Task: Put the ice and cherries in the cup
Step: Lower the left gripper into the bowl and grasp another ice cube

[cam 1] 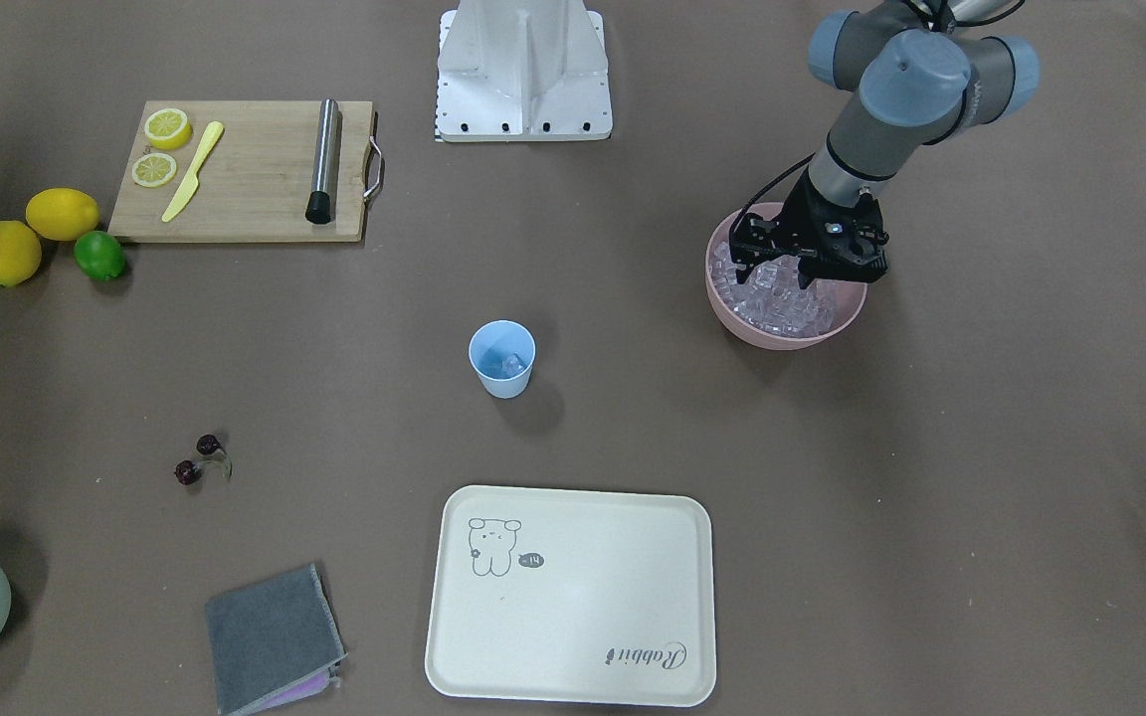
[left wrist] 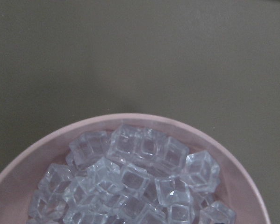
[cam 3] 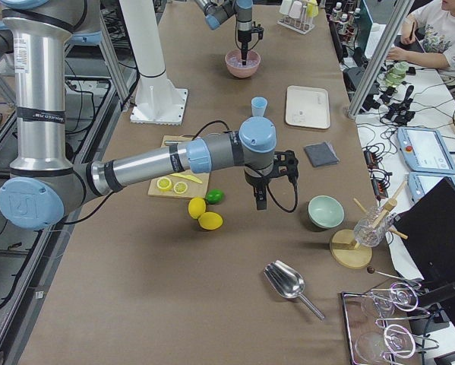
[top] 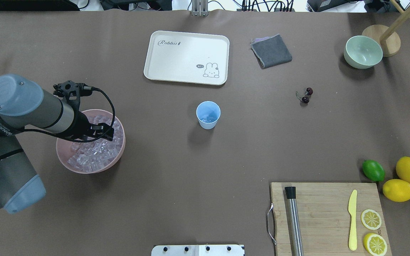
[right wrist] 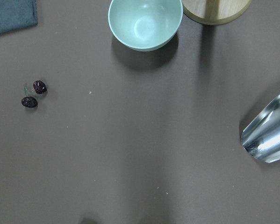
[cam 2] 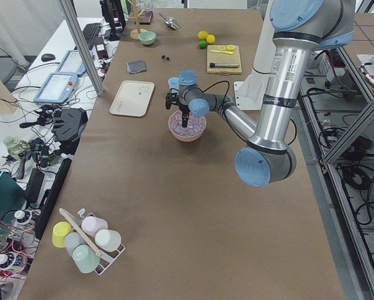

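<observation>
The light blue cup (top: pixel 208 114) stands upright mid-table, also in the front view (cam 1: pixel 502 358), with a little ice in its bottom. The pink bowl (top: pixel 91 170) on my left is heaped with clear ice cubes (left wrist: pixel 135 177). My left gripper (cam 1: pixel 777 276) is open, its fingers (cam 1: pixel 742 267) just above the cubes. The two dark cherries (top: pixel 306 96) lie on the table right of the cup, and show in the right wrist view (right wrist: pixel 33 94). My right gripper (cam 3: pixel 259 199) hangs high over the table's right end; I cannot tell if it is open or shut.
A cream tray (top: pixel 187 57), a grey cloth (top: pixel 271 51) and a pale green bowl (top: pixel 363 52) lie along the far side. A cutting board (top: pixel 322 213) with a knife, lemon slices and a metal rod sits near right, beside lemons and a lime (top: pixel 373 170). A metal scoop (right wrist: pixel 268 135) lies at far right.
</observation>
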